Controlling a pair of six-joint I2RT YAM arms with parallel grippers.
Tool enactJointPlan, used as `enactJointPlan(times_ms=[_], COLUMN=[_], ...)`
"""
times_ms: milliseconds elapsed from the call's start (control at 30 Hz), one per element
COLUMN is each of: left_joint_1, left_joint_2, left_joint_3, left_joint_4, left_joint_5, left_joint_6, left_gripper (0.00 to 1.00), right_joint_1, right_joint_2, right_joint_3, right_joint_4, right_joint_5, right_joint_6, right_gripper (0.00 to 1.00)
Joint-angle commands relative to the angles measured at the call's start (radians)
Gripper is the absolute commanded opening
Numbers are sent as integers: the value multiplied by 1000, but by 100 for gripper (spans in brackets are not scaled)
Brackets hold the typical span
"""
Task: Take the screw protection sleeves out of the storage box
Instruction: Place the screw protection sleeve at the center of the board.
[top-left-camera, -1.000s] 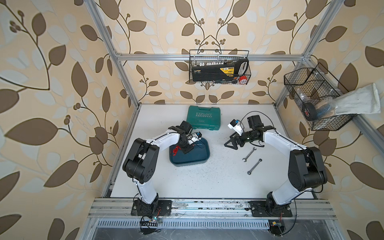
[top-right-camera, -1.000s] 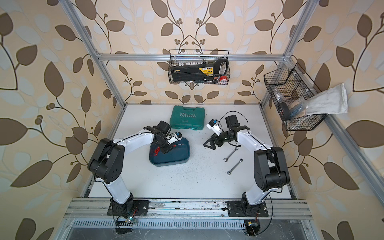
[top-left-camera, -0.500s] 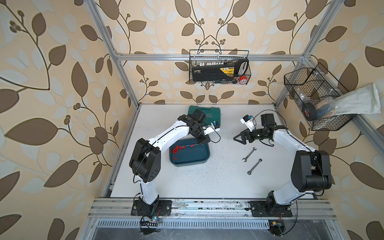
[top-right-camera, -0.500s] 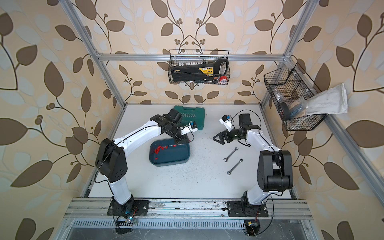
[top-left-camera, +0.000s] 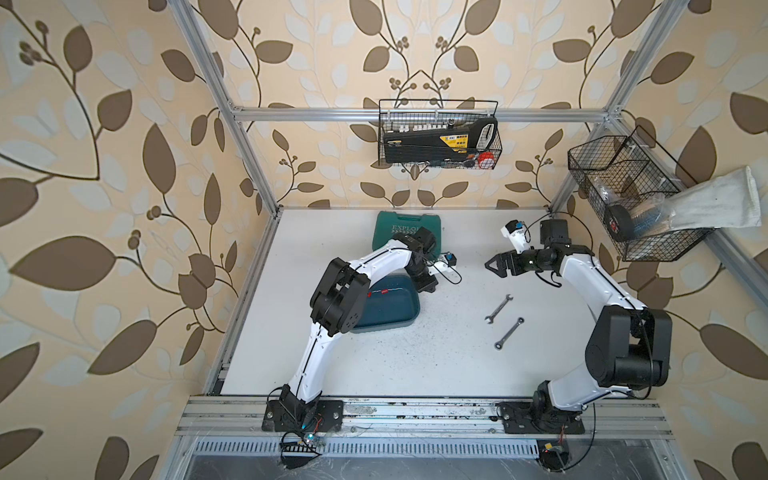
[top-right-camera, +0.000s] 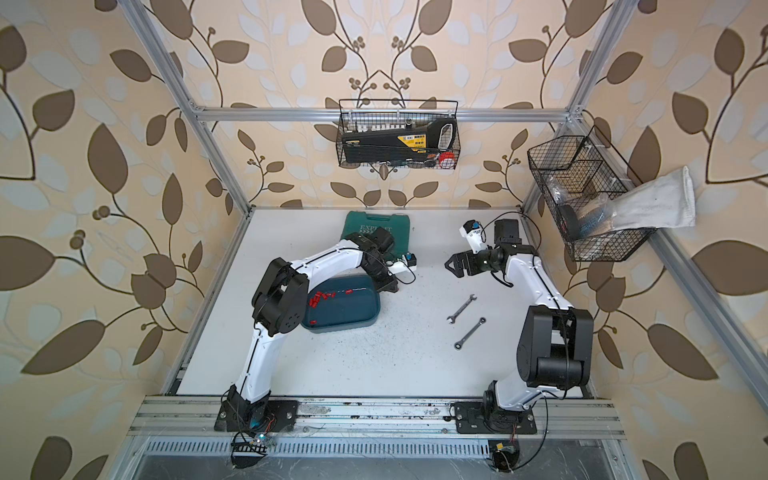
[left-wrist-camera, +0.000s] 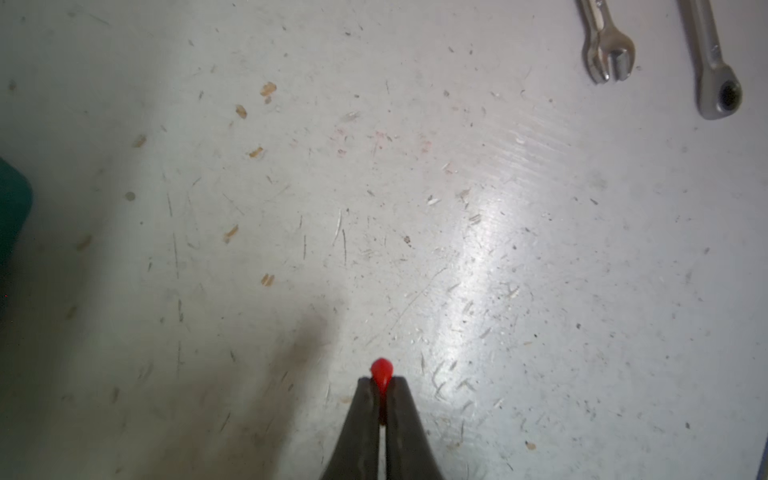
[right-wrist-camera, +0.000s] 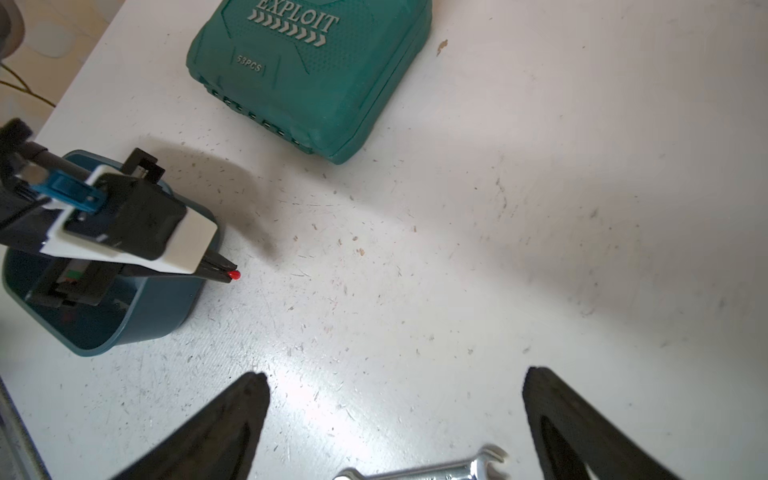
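Left gripper (left-wrist-camera: 381, 383) has cleared the shallow teal plastic box (right-wrist-camera: 166, 307); tiny red plastic sleeve (left-wrist-camera: 381, 370) pinched above worktop (left-wrist-camera: 415, 208), beside the box's corner.

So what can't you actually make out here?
Sleeves in the storage box: both top views, too small to count, some under the left arm's elbow.
Red sleeve in the left gripper: left wrist view, only its tip shows.
Two wrenches: left wrist view, handles cut off by the edge.

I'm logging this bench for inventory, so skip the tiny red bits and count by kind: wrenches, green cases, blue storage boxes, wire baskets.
wrenches: 2
green case: 1
storage box: 1
wire baskets: 2
Total: 6
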Motion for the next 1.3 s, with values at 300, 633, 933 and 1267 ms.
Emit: enactJointPlan(times_ms=[300, 633, 933, 1267], left_joint_1=[-44, -43, -1, 127], left_joint_2=[103, 9, -275, -533], left_joint_3=[110, 82, -126, -489], left_joint_4=[-19, -30, -52, 1], left_joint_5=[-25, -33, -38, -118], left_joint_6=[-3, -13, 35, 85], left_gripper=[22, 44, 57, 56], right_joint_1=[-3, -2, 19, 178], right_joint_2=[-85, -119, -137, -81], right_joint_3=[-5, -12, -7, 2], right_joint_4=[-106, -102, -102, -52], right_joint_5=[96, 97, 47, -72], right_joint_6=[-46, -54, -39, -30], right_gripper=[99, 99, 99, 99])
